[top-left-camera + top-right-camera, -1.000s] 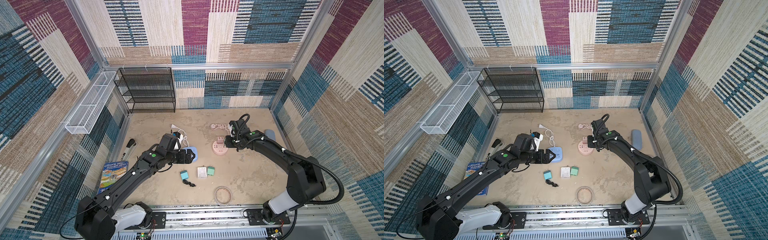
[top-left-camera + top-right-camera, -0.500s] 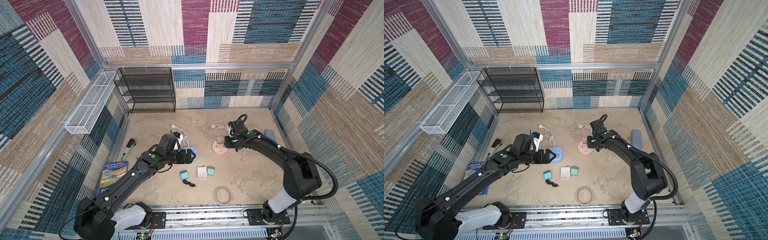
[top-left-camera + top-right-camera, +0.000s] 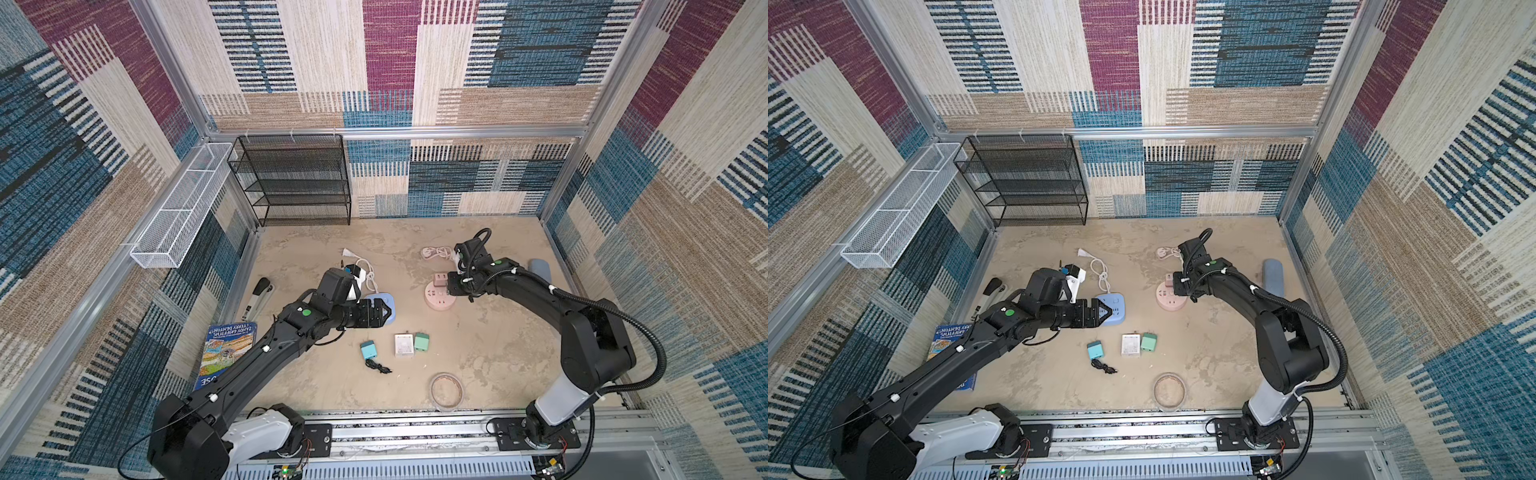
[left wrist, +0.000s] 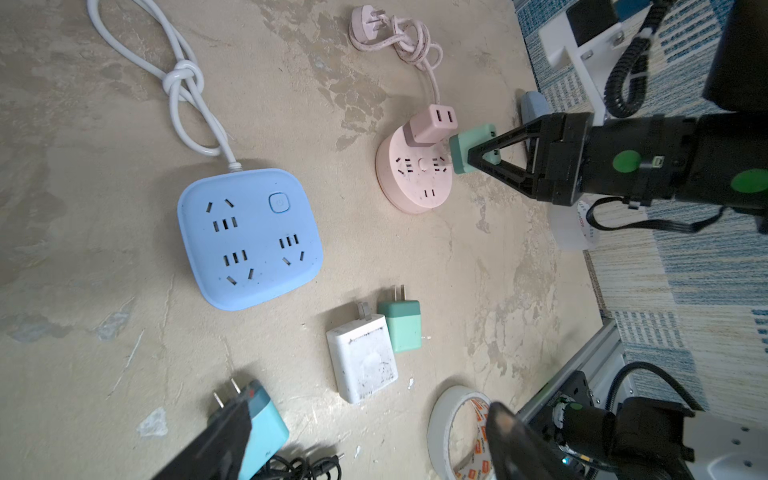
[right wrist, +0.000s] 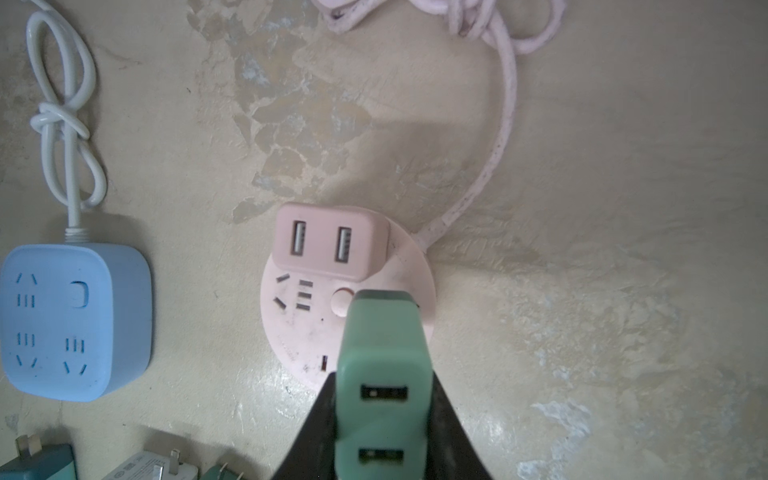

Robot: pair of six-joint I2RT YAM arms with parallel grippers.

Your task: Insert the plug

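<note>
in both top views the right gripper is reaching over the round pink power strip on the sandy tabletop. its jaws are closed on something too small to make out from here. the left gripper is hovering over an edge of the square pale-blue power strip, with its jaws standing wide apart and holding nothing. a teal charger, a white charger and a green charger are lying loose nearer the rail.

in the left wrist view the mint-green usb plug is sitting pinched between the right gripper's black fingers. it is tilting, and its front end is meeting the pink strip's top face, just beside the pink two-port adapter standing in that strip.

in the right wrist view the plug is filling the lower middle, with the fingers clamping both its sides and its two usb ports facing the camera. its far end is covering the sockets next to the strip's round button. the plug's body is hiding its prongs, so i cannot tell how deep they are sitting.
</note>
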